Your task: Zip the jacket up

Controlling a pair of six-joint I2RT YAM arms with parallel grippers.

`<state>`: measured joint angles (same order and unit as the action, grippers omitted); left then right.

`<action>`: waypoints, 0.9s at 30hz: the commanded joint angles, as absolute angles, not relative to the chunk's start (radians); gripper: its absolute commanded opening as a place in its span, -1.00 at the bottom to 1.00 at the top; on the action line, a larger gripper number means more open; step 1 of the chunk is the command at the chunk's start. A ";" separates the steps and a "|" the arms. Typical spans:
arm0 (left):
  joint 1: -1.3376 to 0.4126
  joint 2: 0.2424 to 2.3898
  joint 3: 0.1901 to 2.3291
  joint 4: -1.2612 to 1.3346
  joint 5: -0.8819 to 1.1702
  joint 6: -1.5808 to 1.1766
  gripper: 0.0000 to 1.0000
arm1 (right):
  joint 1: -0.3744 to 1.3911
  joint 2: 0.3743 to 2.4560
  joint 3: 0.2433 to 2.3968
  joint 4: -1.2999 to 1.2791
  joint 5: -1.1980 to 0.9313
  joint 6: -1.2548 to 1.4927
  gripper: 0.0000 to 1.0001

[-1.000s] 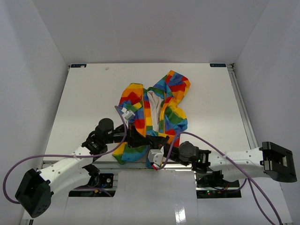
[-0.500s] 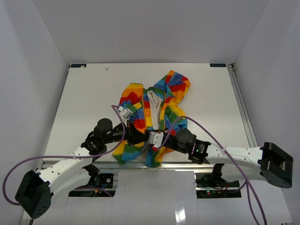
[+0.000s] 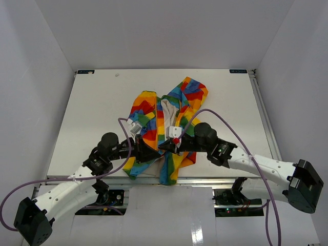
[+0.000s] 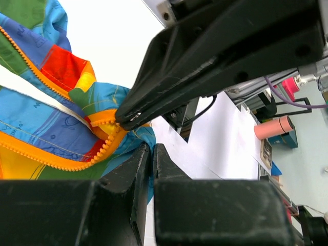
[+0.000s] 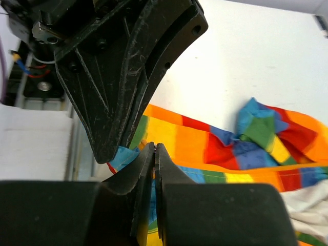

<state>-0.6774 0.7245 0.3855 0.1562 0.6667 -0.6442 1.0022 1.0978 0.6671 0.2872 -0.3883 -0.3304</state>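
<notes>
Right hand (image 3: 162, 147) higher up crumpled jacket (image 3: 190, 95)

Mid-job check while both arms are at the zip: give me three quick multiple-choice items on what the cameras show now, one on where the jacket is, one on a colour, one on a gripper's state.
1. Where does the jacket lie on the table?
A. in the far left corner
B. in the middle, lower end toward the arms
C. against the right edge

2. What colour are the teeth of the zipper?
A. white
B. black
C. yellow-orange

3. How is the right gripper?
A. shut, tips pinched on the zipper
B. wide open above the hood
C. parked off the table

Answers:
1 B: the top view shows it mid-table with its lower end at the near edge.
2 C: the left wrist view shows yellow-orange teeth.
3 A: that same view shows its tips closed on the zipper.
</notes>
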 commanded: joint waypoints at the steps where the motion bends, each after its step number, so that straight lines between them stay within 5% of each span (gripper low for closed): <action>1: -0.703 0.677 0.386 0.157 0.841 -0.646 -1.00 | 0.909 1.144 0.712 0.215 -0.444 -0.253 -0.85; 12: -0.704 0.634 0.372 0.222 0.893 -0.664 -1.00 | 0.746 1.244 0.691 0.324 -0.613 -0.124 -0.85; 17: -0.704 0.648 0.443 0.056 0.721 -0.588 -1.00 | 0.744 1.228 0.666 0.383 -0.596 -0.067 -0.85; 22: -0.703 0.678 0.537 -0.157 0.475 -0.511 -0.48 | 0.750 1.190 0.635 0.461 -0.633 0.022 -0.85; 27: -0.703 0.774 0.603 -0.217 0.338 -0.460 -0.37 | 0.758 1.161 0.608 0.506 -0.620 0.074 -0.85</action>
<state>-0.7033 0.7041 0.5328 -0.1072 0.5089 -0.5347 0.7485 1.1993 0.6273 0.3933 -0.6072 -0.0042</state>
